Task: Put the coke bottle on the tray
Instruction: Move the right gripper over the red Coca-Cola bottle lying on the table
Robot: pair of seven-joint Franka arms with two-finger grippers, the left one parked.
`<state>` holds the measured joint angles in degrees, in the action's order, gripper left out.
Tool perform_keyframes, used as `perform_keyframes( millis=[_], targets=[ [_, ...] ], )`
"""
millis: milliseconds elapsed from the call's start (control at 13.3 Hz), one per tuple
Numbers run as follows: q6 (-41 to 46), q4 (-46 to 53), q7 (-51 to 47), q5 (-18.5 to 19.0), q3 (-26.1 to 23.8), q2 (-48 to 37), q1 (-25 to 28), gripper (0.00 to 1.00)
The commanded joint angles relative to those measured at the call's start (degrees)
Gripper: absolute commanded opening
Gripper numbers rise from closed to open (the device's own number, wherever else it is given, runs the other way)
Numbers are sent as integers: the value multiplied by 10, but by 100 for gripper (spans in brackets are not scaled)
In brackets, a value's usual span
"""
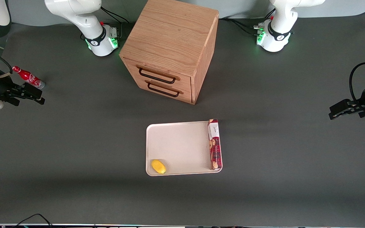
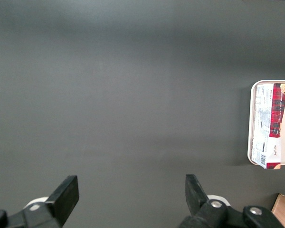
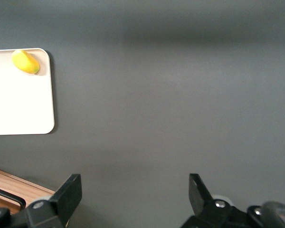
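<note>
You've got the dark desk [image 1: 74, 142] with the wooden drawer cabinet [image 1: 173, 47] as landmark, drawers facing the front camera. In front of the cabinet, nearer the camera, lies the tray [image 1: 179, 145], with a long red cookie box [image 1: 214, 144] along its edge on the parked arm's side and a yellow lemon-like piece [image 1: 158, 166] in its near corner toward the working arm. Middle of the tray is bare, so aim there. Your pincer [image 1: 38, 96] hangs toward the working arm's end, well apart from the cabinet, fingers spread and holding nothing. The coke bottle [image 1: 28, 77] lies tipped on the desk just beside it, slightly farther from the camera. Probably light, rigid, smooth, and likely to roll; grip across the mid-body, not the cap.
</note>
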<state>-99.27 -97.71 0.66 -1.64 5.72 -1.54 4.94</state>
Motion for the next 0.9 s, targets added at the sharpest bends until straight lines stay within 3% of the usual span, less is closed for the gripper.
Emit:
perform_keyframes(
  millis=[0, 825],
  targets=[
    [1, 15, -3, -3, 2, 11, -1, 100],
    [9, 16, -7, 11, 3, 14, 1, 100]
  ],
)
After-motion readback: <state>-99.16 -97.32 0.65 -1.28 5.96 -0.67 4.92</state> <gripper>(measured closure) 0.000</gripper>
